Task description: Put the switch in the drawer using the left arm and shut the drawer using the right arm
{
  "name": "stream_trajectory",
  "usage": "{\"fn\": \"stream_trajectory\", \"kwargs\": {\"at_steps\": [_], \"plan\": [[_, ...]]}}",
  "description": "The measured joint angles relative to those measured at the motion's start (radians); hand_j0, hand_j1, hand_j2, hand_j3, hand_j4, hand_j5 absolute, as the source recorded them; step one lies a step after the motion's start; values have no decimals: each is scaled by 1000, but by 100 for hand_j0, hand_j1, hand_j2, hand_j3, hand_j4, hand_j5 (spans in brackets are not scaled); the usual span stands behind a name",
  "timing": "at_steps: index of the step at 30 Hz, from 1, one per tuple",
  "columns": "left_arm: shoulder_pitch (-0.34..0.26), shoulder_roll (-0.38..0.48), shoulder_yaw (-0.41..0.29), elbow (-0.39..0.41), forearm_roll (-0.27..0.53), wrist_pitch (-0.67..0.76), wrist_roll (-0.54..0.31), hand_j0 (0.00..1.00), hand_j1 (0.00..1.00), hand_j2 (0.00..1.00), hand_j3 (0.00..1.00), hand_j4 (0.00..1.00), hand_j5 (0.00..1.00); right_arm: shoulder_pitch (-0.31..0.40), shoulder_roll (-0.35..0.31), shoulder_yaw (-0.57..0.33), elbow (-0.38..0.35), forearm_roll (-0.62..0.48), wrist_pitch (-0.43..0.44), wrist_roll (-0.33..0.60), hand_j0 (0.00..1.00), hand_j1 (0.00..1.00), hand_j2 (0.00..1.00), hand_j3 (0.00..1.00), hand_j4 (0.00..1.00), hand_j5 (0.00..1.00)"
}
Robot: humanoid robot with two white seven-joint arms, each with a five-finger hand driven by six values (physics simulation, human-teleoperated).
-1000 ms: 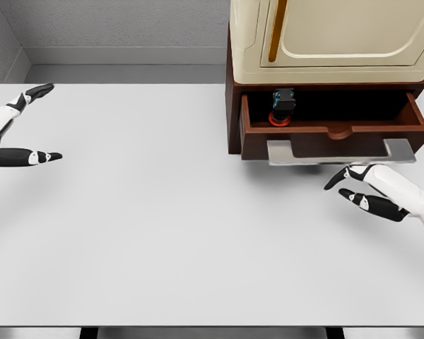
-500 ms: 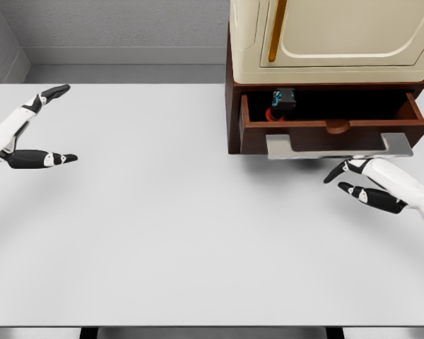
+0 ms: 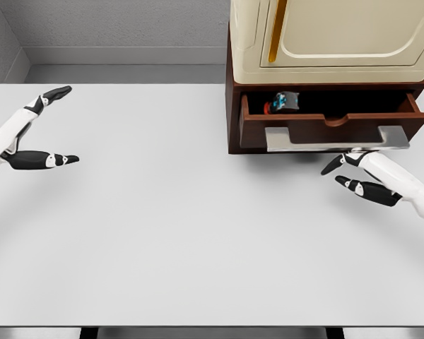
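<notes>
A white desk (image 3: pixel 162 233) fills the head view. At its far right edge stands a dark wooden cabinet (image 3: pixel 231 113) with a cream upper unit (image 3: pixel 339 42) on top. The cabinet's drawer (image 3: pixel 325 127) is pulled partway out, and a flat grey handle (image 3: pixel 336 138) runs across the drawer's front.

The switch (image 3: pixel 283 102), a small black and blue block with a red part, lies tipped over inside the drawer, near the drawer's left end. It is already where the task wants it, so judging by this, only closing remains.

The right robot hand (image 3: pixel 357 173) hangs just in front of the drawer, below the right half of the handle, fingers spread and holding nothing. Whether a fingertip touches the handle cannot be told.

The left robot hand (image 3: pixel 35 134) hovers far to the left of the drawer, thumb and fingers wide apart, empty.

The drawer looks rigid and likely slides on rails. A flat push against the handle or the front panel should suit it better than a grip. The switch looks light and loose, so it may slide or roll when the drawer moves.
</notes>
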Motion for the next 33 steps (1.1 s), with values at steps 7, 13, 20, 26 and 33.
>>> {"fn": "stream_trajectory", "kwargs": {"at_steps": [7, 13, 20, 26, 33], "plan": [[2, -2, -3, -3, -1, 0, 0, 100, 100, 100, 100, 100, 100, 0, 1, 1, 3, -6, 2, 0, 53, 53, 53, 53, 53, 53], [5, -7, -4, -7, -2, 0, 0, 100, 100, 100, 100, 100, 100, -5, 1, 0, 8, -7, 2, 1, 54, 54, 54, 54, 54, 54], [5, -8, -2, -4, -1, 0, 0, 100, 100, 100, 100, 100, 100, -60, 10, 21, 61, 10, 0, 1, 54, 54, 54, 54, 54, 54], [6, -8, 0, -2, -1, 0, 0, 100, 100, 100, 100, 100, 100, -89, 17, 34, 88, 19, 2, 2, 54, 54, 54, 54, 54, 54], [6, -8, 1, -1, -1, 0, 0, 100, 100, 100, 100, 100, 100, -149, 32, 68, 149, 17, 2, 3, 55, 55, 55, 55, 55, 55]]}}
